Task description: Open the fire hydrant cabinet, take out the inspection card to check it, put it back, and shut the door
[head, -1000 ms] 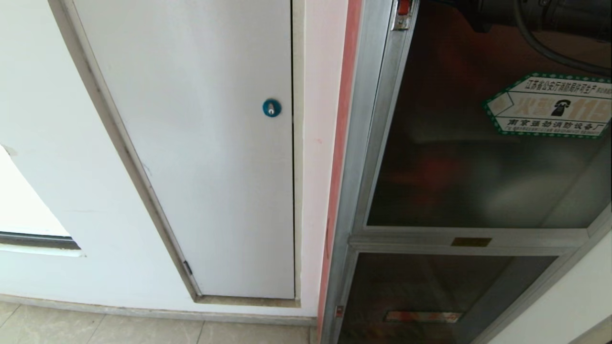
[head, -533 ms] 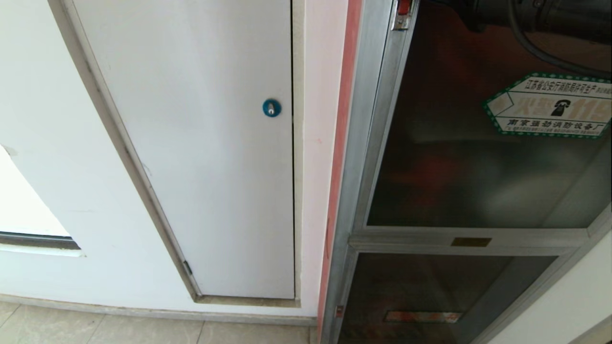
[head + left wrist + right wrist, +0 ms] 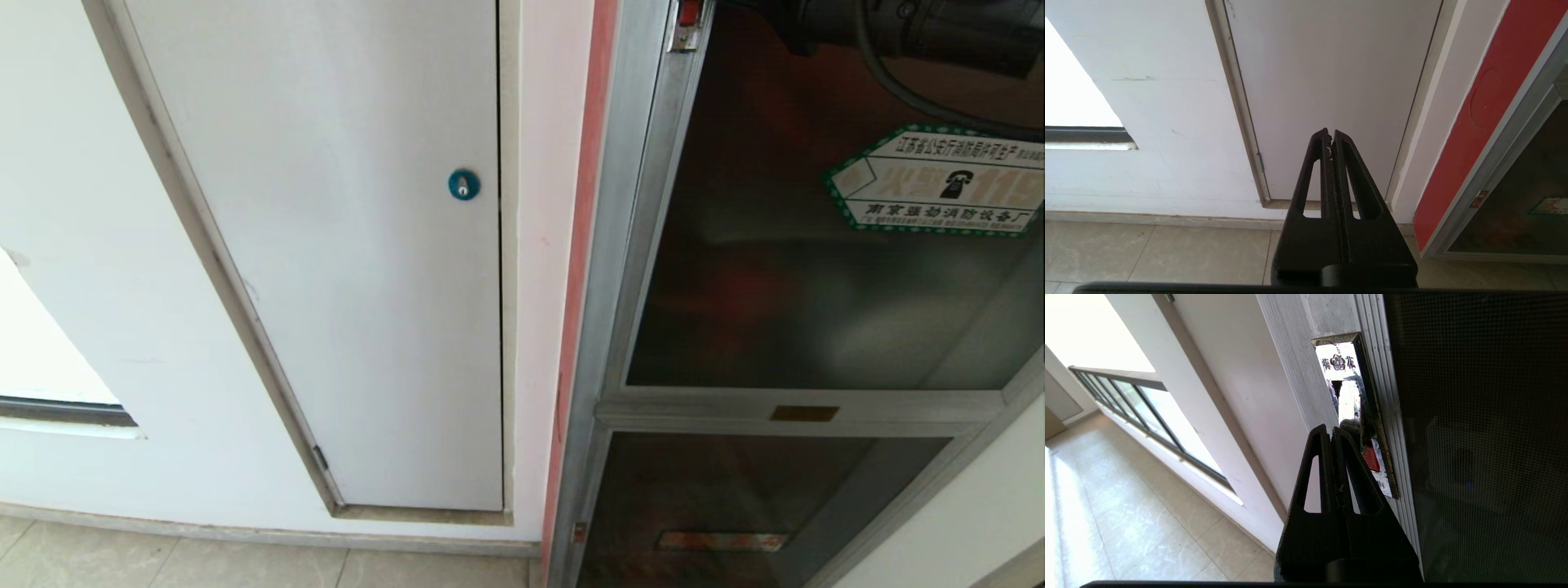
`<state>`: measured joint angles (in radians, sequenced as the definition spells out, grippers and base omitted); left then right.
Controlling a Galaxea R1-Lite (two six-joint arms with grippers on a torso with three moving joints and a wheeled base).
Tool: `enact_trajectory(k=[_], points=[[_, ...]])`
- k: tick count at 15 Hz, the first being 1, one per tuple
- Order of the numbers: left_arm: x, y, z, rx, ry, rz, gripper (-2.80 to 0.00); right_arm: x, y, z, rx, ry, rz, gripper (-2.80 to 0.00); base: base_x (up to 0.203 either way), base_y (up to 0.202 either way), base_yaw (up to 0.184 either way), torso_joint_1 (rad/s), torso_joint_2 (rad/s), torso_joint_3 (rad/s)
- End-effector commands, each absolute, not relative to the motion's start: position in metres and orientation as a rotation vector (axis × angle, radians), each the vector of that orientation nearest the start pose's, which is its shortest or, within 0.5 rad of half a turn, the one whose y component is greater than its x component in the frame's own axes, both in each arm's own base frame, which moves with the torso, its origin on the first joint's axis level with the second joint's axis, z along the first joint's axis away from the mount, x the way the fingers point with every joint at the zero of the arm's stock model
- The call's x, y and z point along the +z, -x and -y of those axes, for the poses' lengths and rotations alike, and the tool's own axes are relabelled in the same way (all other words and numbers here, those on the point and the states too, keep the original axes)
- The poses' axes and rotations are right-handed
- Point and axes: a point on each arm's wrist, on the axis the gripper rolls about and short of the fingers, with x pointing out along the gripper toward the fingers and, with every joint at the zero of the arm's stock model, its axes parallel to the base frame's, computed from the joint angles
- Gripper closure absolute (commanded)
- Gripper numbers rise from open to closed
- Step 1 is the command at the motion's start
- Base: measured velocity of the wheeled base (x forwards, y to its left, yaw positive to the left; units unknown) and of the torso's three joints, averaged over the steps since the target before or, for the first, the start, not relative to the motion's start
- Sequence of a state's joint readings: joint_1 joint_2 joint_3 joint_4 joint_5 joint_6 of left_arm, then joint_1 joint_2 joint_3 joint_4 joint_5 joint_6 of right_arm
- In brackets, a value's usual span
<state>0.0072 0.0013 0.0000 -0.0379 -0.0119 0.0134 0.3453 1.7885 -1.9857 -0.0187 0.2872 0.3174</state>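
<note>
The fire hydrant cabinet (image 3: pixel 600 327) fills the right of the head view, silver-framed with a red side strip. Its door (image 3: pixel 775 286), dark glass carrying the hexagonal "119" sticker (image 3: pixel 939 192), looks closed in the frame. My right forearm (image 3: pixel 898 24) crosses the top right corner. In the right wrist view my right gripper (image 3: pixel 1331 430) is shut and empty, its tips beside the recessed latch (image 3: pixel 1347 375) with a red tab (image 3: pixel 1371 458) on the door's edge. My left gripper (image 3: pixel 1330 134) is shut and empty, parked low, facing the white panel. The inspection card is hidden.
A white wall panel (image 3: pixel 367 245) with a blue round lock (image 3: pixel 464 184) sits left of the cabinet. Below the door are a brass plate (image 3: pixel 804 413) and a smaller glass panel (image 3: pixel 735 490). Beige floor tiles (image 3: pixel 245 563) run along the wall, and a window (image 3: pixel 1147 412) lies further left.
My right forearm has edged slightly left along the top of the head view. The door and everything else look the same.
</note>
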Motion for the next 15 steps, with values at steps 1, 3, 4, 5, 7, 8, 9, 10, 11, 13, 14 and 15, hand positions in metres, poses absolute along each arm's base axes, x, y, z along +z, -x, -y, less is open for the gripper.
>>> enact_trajectory(k=[1, 3, 4, 5, 7, 8, 9, 10, 11, 13, 14, 15], points=[[0.076, 0.022, 0.000, -0.004, -0.014, 0.023, 0.00, 0.422, -0.302, -0.114, 0.656, -0.313, 0.113, 0.00, 0.000, 0.000, 0.000, 0.000, 0.00, 0.000], [0.076, 0.022, 0.000, -0.004, -0.014, 0.023, 0.00, 0.422, -0.302, -0.112, 0.649, -0.313, 0.114, 0.00, 0.000, 0.000, 0.000, 0.000, 0.00, 0.000], [0.076, 0.022, 0.000, -0.004, -0.014, 0.023, 0.00, 0.422, -0.302, -0.112, 0.649, -0.313, 0.114, 0.00, 0.000, 0.000, 0.000, 0.000, 0.00, 0.000], [0.076, 0.022, 0.000, -0.004, -0.014, 0.023, 0.00, 0.422, -0.302, -0.112, 0.648, -0.313, 0.114, 0.00, 0.000, 0.000, 0.000, 0.000, 0.00, 0.000], [0.076, 0.022, 0.000, -0.004, -0.014, 0.023, 0.00, 0.419, -0.306, -0.112, 0.642, -0.312, 0.107, 0.00, 0.000, 0.000, 0.000, 0.000, 0.00, 0.000], [0.076, 0.022, 0.000, -0.004, -0.014, 0.023, 0.00, 0.418, -0.308, -0.111, 0.640, -0.312, 0.104, 0.00, 0.000, 0.000, 0.000, 0.000, 0.00, 0.000], [0.076, 0.022, 0.000, -0.004, -0.014, 0.023, 0.00, 0.417, -0.309, -0.112, 0.640, -0.312, 0.100, 0.00, 0.000, 0.000, 0.000, 0.000, 0.00, 0.000], [0.076, 0.022, 0.000, -0.004, -0.014, 0.023, 0.00, 0.415, -0.312, -0.113, 0.639, -0.312, 0.094, 0.00, 0.000, 0.000, 0.000, 0.000, 0.00, 0.000], [0.076, 0.022, 0.000, -0.004, -0.014, 0.023, 0.00, 0.414, -0.313, -0.113, 0.636, -0.312, 0.091, 0.00, 0.000, 0.000, 0.000, 0.000, 0.00, 0.000], [0.076, 0.022, 0.000, -0.004, -0.014, 0.023, 0.00, 0.413, -0.315, -0.112, 0.631, -0.312, 0.090, 0.00, 0.000, 0.000, 0.000, 0.000, 0.00, 0.000], [0.076, 0.022, 0.000, -0.004, -0.014, 0.023, 0.00, 0.413, -0.315, -0.111, 0.630, -0.312, 0.095, 0.00, 0.000, 0.000, 0.000, 0.000, 0.00, 0.000], [0.076, 0.022, 0.000, -0.004, -0.014, 0.023, 0.00, 0.413, -0.315, -0.111, 0.628, -0.313, 0.095, 0.00, 0.000, 0.000, 0.000, 0.000, 0.00, 0.000]])
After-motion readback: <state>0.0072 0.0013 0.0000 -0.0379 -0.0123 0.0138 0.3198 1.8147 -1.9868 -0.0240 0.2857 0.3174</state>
